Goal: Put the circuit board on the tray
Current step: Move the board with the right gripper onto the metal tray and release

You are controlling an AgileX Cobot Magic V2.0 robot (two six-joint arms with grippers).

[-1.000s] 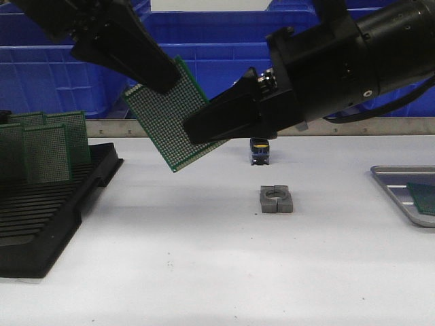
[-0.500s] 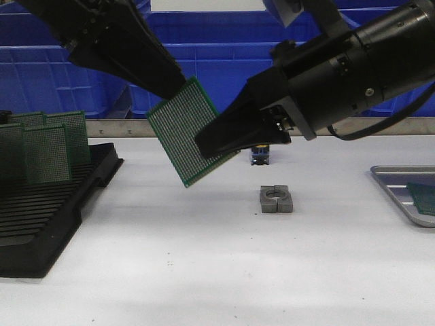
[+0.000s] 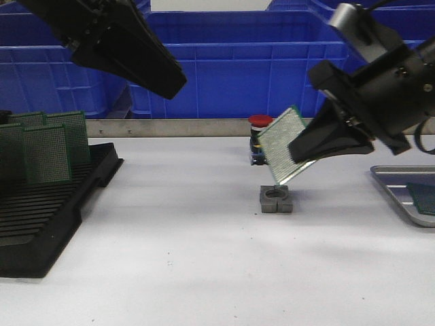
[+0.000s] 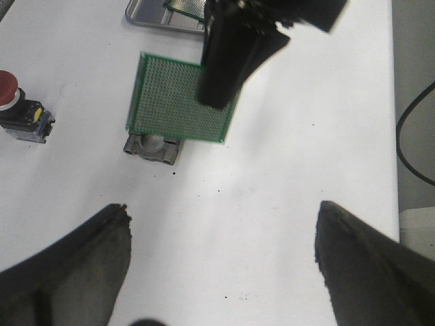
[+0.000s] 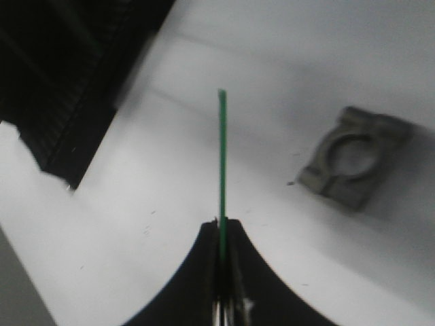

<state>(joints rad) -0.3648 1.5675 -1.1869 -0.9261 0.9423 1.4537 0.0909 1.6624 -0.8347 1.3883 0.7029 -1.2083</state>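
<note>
My right gripper (image 3: pixel 299 151) is shut on a green perforated circuit board (image 3: pixel 284 145) and holds it tilted in the air above the table, over a grey block. The board shows flat in the left wrist view (image 4: pixel 170 102) and edge-on between my shut right gripper (image 5: pixel 222 224) in the right wrist view (image 5: pixel 221 149). The silver-grey tray (image 3: pixel 397 178) lies at the right edge of the table, apart from the board, with another green board (image 3: pixel 425 197) on it. The tray also shows in the left wrist view (image 4: pixel 153 15). My left gripper (image 4: pixel 221 210) is open and empty, high at the upper left (image 3: pixel 170 80).
A grey metal block with a round hole (image 3: pixel 276 199) lies mid-table under the held board. A red push-button (image 3: pixel 259 123) stands behind it. A black slotted rack (image 3: pixel 47 217) with several green boards (image 3: pixel 44 146) stands at the left. Blue crates (image 3: pixel 238 61) line the back.
The left gripper has let go of the board. The right gripper has carried it to the right and lower, over the grey block. The left arm stays up at the left.
</note>
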